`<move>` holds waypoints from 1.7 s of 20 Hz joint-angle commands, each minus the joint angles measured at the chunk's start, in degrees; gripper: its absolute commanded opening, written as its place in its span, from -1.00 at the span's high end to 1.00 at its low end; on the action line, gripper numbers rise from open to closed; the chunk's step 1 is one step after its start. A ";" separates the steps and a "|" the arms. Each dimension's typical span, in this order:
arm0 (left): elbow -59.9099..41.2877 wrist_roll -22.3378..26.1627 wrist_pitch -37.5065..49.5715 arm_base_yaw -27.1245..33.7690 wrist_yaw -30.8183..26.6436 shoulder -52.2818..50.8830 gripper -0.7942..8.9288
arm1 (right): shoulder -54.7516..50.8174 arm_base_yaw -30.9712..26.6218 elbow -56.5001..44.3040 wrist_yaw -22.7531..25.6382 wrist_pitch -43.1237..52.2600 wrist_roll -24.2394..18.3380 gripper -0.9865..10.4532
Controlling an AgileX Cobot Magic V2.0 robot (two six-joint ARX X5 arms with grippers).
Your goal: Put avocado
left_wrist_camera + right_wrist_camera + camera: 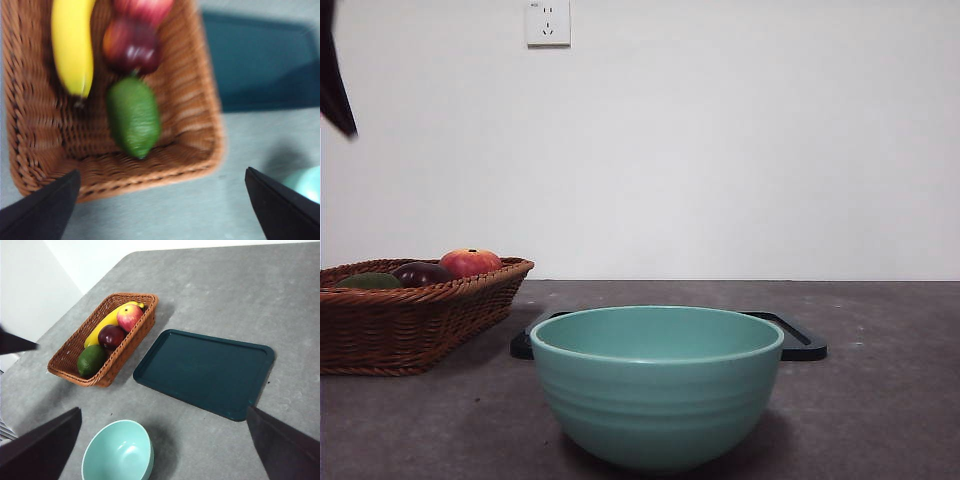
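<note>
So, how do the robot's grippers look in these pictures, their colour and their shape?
Each shows two plain black jaws, broad and tapering to a point. The left gripper looks matte; the right gripper looks the same. No cables or markings show. In the front view only a dark tip appears.

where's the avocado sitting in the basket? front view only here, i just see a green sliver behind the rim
Observer: The avocado lies at the end of the wicker basket nearest the bowl, next to the dark purple fruit.
Operator: anything else in there i can't see
Observer: Yes, a banana along the wall farther from the tray, hidden from the front.
Operator: which arm is over it
Observer: The left gripper hangs above the basket's avocado end, jaws wide open and holding nothing.
Operator: and the right one
Observer: The right gripper waits high over the table near the bowl, open too.
</note>
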 commanded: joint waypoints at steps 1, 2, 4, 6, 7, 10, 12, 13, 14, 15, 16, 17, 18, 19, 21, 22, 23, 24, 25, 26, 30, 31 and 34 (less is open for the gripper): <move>2.82 -0.24 0.44 -1.09 -1.29 7.13 -0.25 | 0.26 0.22 1.09 -0.20 0.04 0.13 -0.17; 4.00 -0.26 0.46 -1.79 -1.75 10.34 -0.25 | 0.26 0.22 1.09 -0.20 0.02 0.22 -0.17; 6.67 -0.83 0.57 -3.58 -5.03 16.02 -0.24 | 0.26 0.22 1.09 -0.22 0.00 0.63 -0.17; 9.62 -1.51 0.55 -5.22 -9.33 21.18 -0.24 | 0.26 0.22 1.09 -0.22 -0.20 0.81 -0.17; 10.93 -1.79 0.52 -5.77 -9.90 23.54 -0.24 | 0.26 0.20 1.09 -0.20 -0.37 0.83 -0.17; 13.62 -3.98 -0.15 -7.04 -9.90 29.35 -0.24 | 0.22 0.20 1.09 -0.26 -0.52 1.97 -0.17; 13.66 -4.79 1.18 -7.74 -9.92 32.00 -0.24 | 0.22 0.20 1.09 -0.28 -0.52 2.34 -0.17; 13.66 -5.33 1.60 -7.91 -9.90 33.07 -0.24 | 0.22 0.22 1.09 -0.28 -0.59 2.40 -0.17; 13.66 -6.01 2.05 -8.11 -9.92 34.25 -0.24 | 0.22 0.22 1.09 -0.26 -0.68 2.51 -0.17; 13.66 -6.23 2.45 -8.20 -9.90 35.21 -0.24 | 0.22 0.20 1.09 -0.26 -0.76 2.49 -0.17; 13.66 -6.25 2.93 -8.24 -9.92 36.11 -0.24 | 0.22 0.20 1.09 -0.26 -0.76 2.49 -0.17; 13.66 -6.27 3.08 -8.26 -9.90 36.92 -0.24 | 0.22 0.20 1.09 -0.26 -0.76 2.49 -0.17; 13.66 -6.25 3.04 -8.33 -9.90 37.75 -0.23 | 0.22 0.20 1.09 -0.26 -0.74 2.49 -0.17; 13.66 -6.23 3.02 -8.35 -9.90 38.47 -0.23 | 0.22 0.20 1.09 -0.26 -0.74 2.47 -0.17; 13.66 -6.25 3.52 -8.35 -9.90 39.34 -0.15 | 0.22 0.20 1.09 -0.26 -0.74 2.47 -0.17; 13.66 -6.27 3.78 -8.35 -9.90 39.43 -0.04 | 0.22 0.20 1.09 -0.26 -0.74 2.49 -0.17; 13.66 -6.29 4.11 -8.35 -9.90 39.43 0.14 | 0.22 0.20 1.09 -0.26 -0.74 2.47 -0.17; 13.68 -6.29 4.13 -8.35 -9.90 39.43 0.34 | 0.22 0.20 1.09 -0.26 -0.74 2.47 -0.17; 13.70 -6.29 4.04 -8.35 -9.88 39.43 0.49 | 0.22 0.20 1.09 -0.24 -0.72 2.47 -0.17; 13.73 -6.29 3.91 -8.35 -9.84 39.43 0.52 | 0.22 0.20 1.09 -0.26 -0.70 2.49 -0.17; 16.57 -6.19 -0.55 -8.35 -9.81 39.26 0.52 | 0.22 0.20 1.09 -0.24 -0.72 2.49 -0.17; 17.99 -5.99 -2.99 -8.37 -9.81 38.97 0.52 | 0.22 0.20 1.09 -0.24 -0.72 2.49 -0.17; 21.27 -5.57 -9.05 -9.27 -9.79 36.35 0.52 | 0.22 0.20 1.09 -0.20 -0.74 2.23 -0.17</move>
